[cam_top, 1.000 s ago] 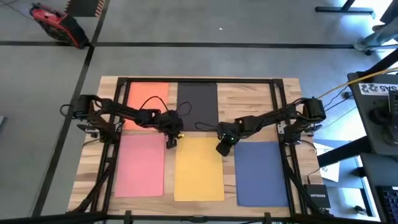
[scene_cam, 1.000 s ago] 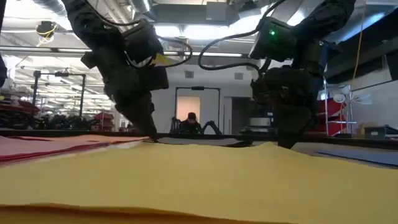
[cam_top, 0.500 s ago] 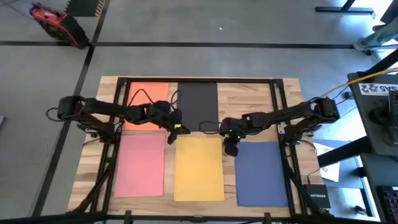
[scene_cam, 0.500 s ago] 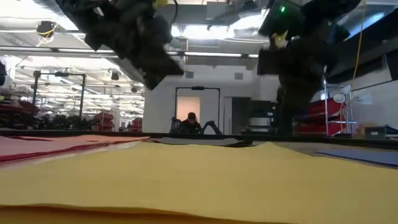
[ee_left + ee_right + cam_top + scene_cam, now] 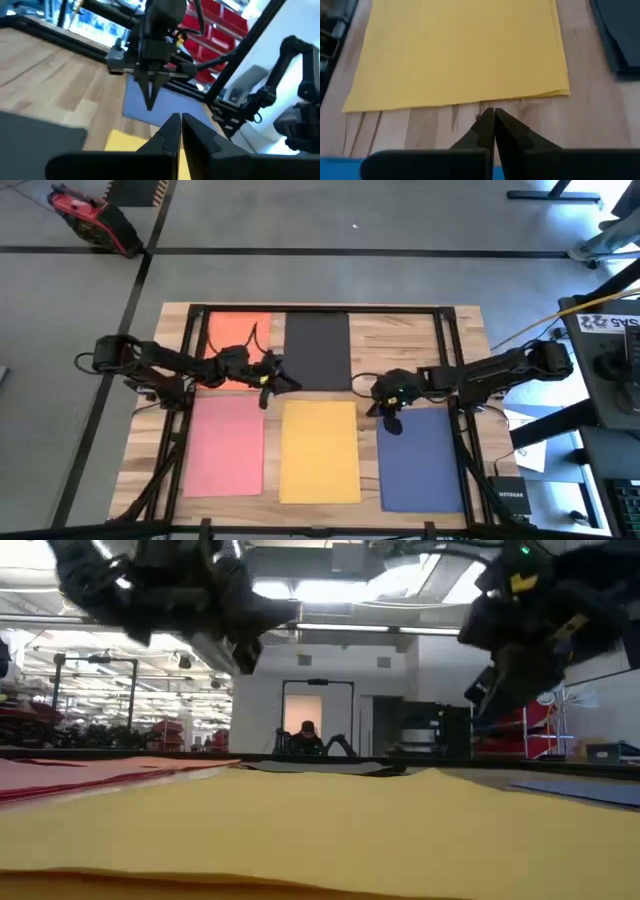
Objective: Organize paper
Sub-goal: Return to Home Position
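Left gripper (image 5: 177,117) is pinched all the way closed, the two dark fingers pressed flat together with nothing between them. It hangs up in the air, over the far corner of the yellow paper (image 5: 320,450) on its pink-side edge. Right gripper (image 5: 492,111) is just as tight, also empty, and sits above the other far corner of the yellow paper, over the bare strip of wood on its blue side.

The yellow paper is a thin, matte rectangle lying flat on the desk (image 5: 400,330), which is pale wood planks with a visible grain. Its long axis runs from the desk's far edge toward the near edge, short edges facing far and near. From the right wrist view you can see a second yellow edge peeking out at one corner, so it's a small stack with edges lined up pretty closely. At table-top height its surface looks slightly wavy, not perfectly flat.

Everything else goes off that yellow paper:
- pink paper (image 5: 227,445) just beside its left-arm long edge, parallel to it, narrow gap
- blue paper (image 5: 420,460) beside its right-arm long edge, parallel too, set a little nearer the near edge
- black paper (image 5: 317,345) just past its far short edge, same long-axis direction
- orange paper (image 5: 238,340) diagonally past its far pink-side corner, right beside the black one

All plain flat colours, same size.
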`<state>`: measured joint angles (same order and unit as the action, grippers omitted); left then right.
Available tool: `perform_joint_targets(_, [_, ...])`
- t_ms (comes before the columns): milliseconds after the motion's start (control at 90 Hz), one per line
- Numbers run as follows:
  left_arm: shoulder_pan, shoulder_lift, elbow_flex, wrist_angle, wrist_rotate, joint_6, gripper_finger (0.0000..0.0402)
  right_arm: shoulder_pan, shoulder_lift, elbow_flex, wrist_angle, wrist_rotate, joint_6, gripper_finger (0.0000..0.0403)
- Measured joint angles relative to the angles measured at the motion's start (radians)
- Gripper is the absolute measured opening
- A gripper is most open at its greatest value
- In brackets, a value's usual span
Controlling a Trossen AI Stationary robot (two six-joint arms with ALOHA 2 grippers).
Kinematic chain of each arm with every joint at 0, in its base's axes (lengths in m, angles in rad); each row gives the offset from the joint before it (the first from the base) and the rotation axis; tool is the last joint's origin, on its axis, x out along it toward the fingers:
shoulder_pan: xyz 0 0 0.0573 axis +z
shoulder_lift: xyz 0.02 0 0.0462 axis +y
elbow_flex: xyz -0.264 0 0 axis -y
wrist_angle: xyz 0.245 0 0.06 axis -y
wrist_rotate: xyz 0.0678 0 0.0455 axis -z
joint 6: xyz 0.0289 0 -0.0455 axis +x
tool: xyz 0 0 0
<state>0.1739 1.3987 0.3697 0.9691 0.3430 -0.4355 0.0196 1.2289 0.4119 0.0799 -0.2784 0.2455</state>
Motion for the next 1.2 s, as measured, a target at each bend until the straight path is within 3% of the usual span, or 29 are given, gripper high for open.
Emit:
perform_joint_targets(111, [-0.002,0.0,-0.118,0.107,-0.01,0.007,0.0,0.0,-0.001,-0.071,0.157,0.026,0.013,0.0])
perform_joint_targets(378, [-0.008,-0.007,-0.364,0.449,-0.067,0.017,0.0,0.0,-0.003,-0.17,0.288,0.067,0.005,0.0])
perform_joint_targets(578, [-0.06,-0.071,-0.362,0.299,-0.089,0.017,0.0,0.0,-0.094,-0.249,0.311,0.085,0.005,0.0])
perform_joint_targets(789, [-0.133,-0.154,-0.362,0.189,-0.189,0.03,0.0,0.0,-0.274,-0.315,0.29,0.131,0.021,0.0])
perform_joint_targets(1200, [-0.146,-0.287,-0.361,0.078,-0.255,0.146,0.0,0.022,-0.693,-0.325,0.045,0.182,0.037,0.0])
